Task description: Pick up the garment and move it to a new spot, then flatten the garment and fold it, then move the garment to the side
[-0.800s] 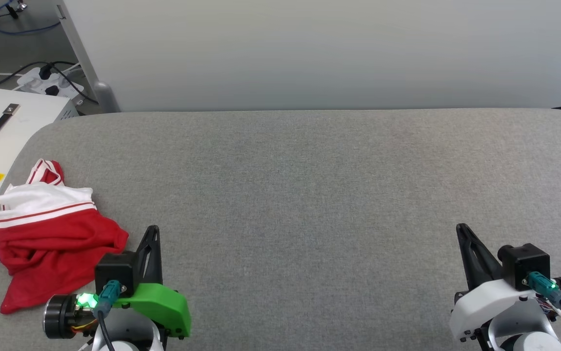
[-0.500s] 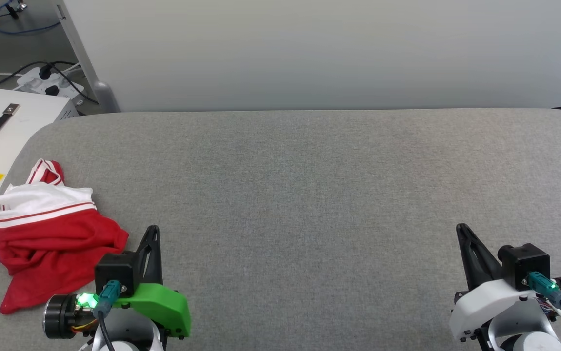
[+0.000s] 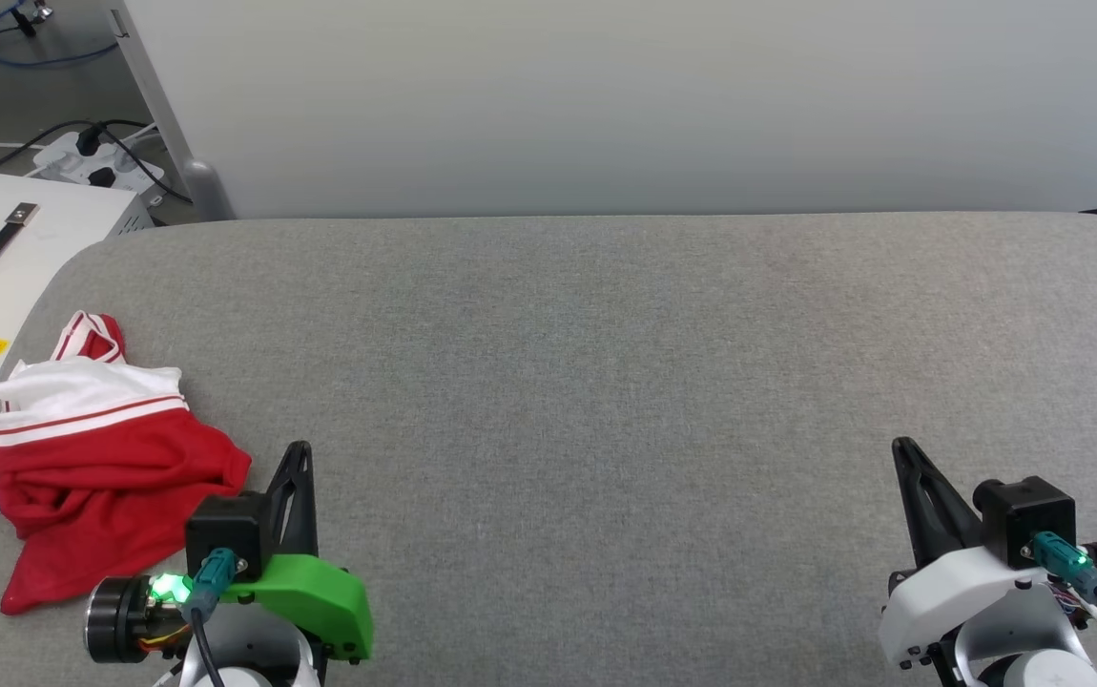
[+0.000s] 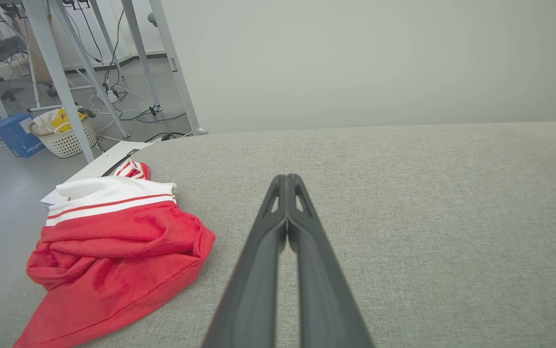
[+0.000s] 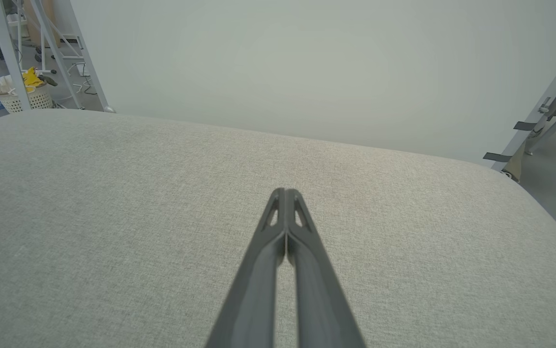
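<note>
While the crumpled red-and-white soft-fabric T-shirt (image 3: 100, 477) lies at the near-left edge of the grey fabric-covered table (image 3: 606, 363), the left gripper (image 3: 299, 450) sits just beside it, jaws pressed together; open it first, then pinch a raised fold. The right gripper (image 3: 901, 447), near right, is likewise closed and empty.
</note>
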Available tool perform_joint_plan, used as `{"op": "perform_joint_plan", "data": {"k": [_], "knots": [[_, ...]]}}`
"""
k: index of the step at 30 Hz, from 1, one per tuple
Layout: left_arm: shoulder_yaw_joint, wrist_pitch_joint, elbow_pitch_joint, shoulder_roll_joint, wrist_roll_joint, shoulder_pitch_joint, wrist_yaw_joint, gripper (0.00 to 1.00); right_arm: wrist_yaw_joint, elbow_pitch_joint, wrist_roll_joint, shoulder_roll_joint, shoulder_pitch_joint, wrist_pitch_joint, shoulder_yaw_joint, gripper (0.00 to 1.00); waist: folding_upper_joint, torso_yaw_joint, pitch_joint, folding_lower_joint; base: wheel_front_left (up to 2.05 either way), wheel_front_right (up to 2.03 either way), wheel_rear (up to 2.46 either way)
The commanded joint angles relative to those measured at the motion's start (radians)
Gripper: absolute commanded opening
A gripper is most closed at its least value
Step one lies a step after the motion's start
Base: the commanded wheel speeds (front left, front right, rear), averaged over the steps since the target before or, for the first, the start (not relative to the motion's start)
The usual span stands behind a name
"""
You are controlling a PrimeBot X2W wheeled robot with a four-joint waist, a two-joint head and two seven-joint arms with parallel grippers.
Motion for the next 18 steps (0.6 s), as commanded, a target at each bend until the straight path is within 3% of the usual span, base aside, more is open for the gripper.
{"op": "perform_joint_plan", "data": {"k": [1, 18], "knots": [[0.000, -0.001, -0.002, -0.005, 0.010, -0.017, 0.004, 0.00, -0.001, 0.001, -0.010, -0.001, -0.017, 0.003, 0.000, 0.00, 0.0000, 0.000, 0.000, 0.0000, 0.00, 0.00, 0.00], [0.000, -0.001, -0.002, -0.005, 0.010, -0.017, 0.004, 0.00, -0.001, 0.001, -0.010, -0.001, -0.017, 0.003, 0.000, 0.00, 0.0000, 0.000, 0.000, 0.0000, 0.00, 0.00, 0.00]]}}
